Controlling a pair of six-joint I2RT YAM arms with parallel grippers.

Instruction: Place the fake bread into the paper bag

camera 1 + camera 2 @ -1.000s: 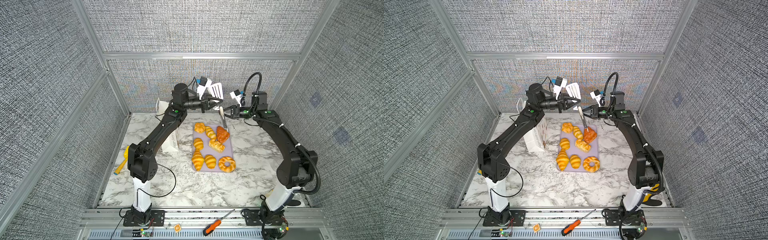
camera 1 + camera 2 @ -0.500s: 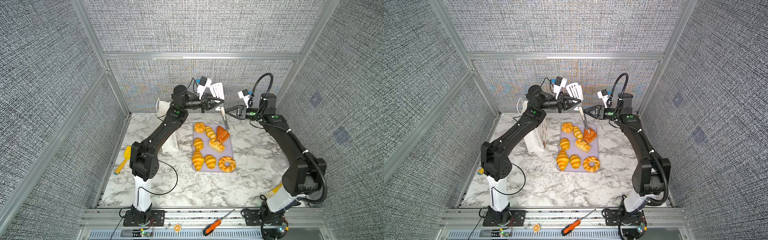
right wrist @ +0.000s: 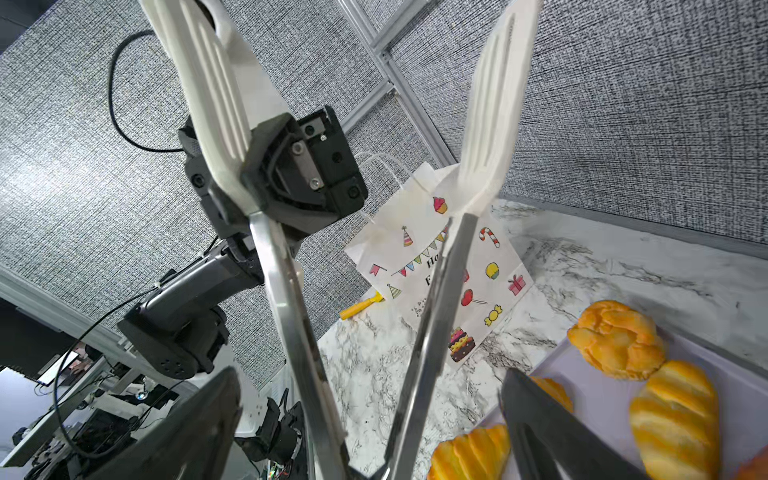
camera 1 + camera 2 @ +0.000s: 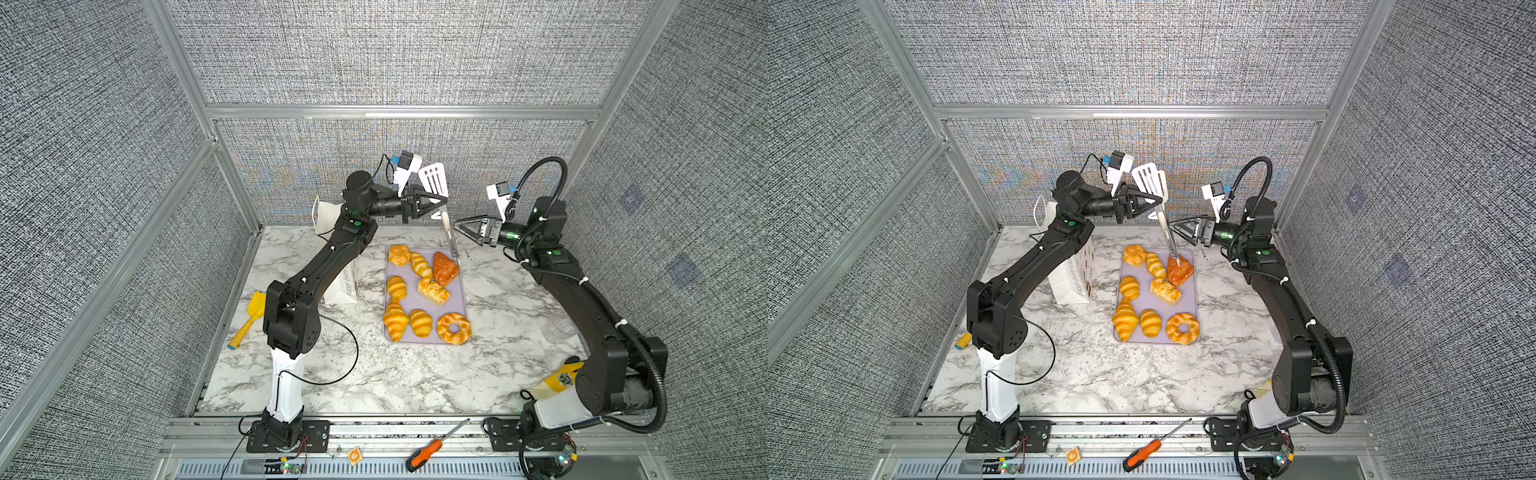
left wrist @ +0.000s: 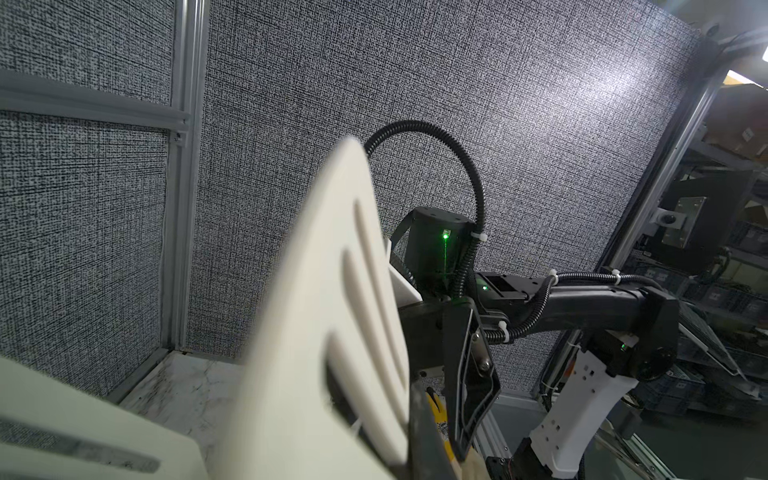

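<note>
Right gripper (image 4: 459, 226) backed off, agape | left gripper (image 4: 444, 202) pinching tongs (image 4: 433, 181) | marble tabletop (image 4: 415, 374), seemingly fabric walls (image 4: 395, 50)

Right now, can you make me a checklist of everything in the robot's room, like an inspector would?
Surface: marble-pattern table, flat.
Job's things: eight pieces of fake bread, all on the lilac tray; paper bag stands left of the tray.
Clutter: yellow scoop at the table's left edge; screwdriver on the front rail.
Grippers: left gripper shut on one arm of the tongs, white heads up; right gripper open, holding nothing, close beside the tongs.
Cables: black cable loops over the table on the left; ribbed hose arches high on the right.
Surroundings: grey fabric walls in a metal frame.
</note>
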